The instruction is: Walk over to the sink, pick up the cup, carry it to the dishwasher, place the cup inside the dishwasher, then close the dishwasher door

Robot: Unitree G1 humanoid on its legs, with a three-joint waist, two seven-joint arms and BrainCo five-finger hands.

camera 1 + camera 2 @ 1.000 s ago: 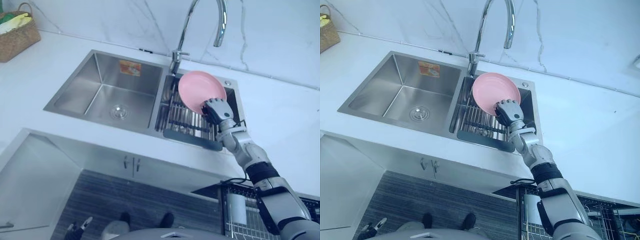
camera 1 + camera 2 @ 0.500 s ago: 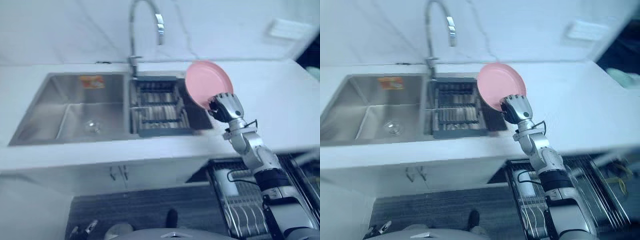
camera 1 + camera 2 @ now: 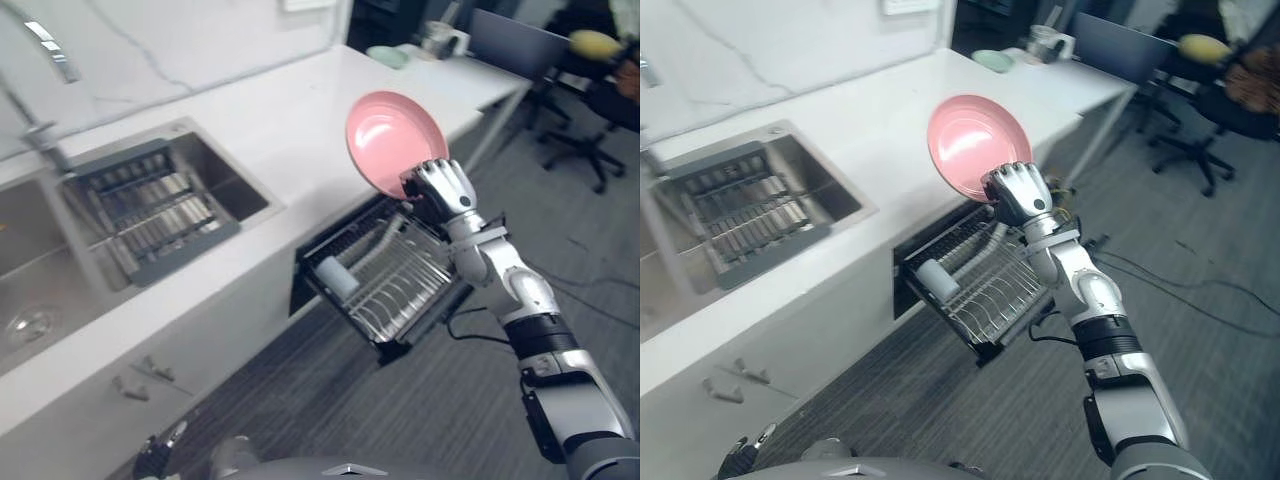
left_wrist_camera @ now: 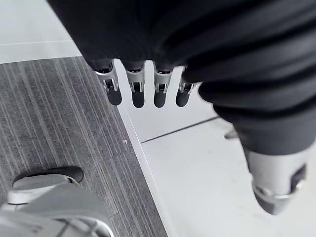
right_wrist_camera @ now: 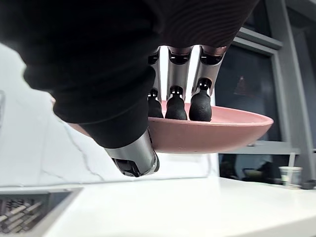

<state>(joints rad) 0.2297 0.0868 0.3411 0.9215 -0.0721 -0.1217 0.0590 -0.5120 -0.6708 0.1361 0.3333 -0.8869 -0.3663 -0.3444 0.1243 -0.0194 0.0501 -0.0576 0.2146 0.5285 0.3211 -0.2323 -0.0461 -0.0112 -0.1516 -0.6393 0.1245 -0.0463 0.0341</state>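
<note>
While a pink plate is held aloft, its rim gripped by curled fingers of the right hand, carrying is judged under way; lowering it into the pulled-out dishwasher rack is needed next. The left hand hangs slack-fingered, empty.

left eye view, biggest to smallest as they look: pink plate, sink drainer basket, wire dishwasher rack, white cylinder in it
1-2. grey slatted drainer basket in the sink and pulled-out wire dishwasher rack: look alike, unranked
3. round pink plate
4. white cylinder
</note>
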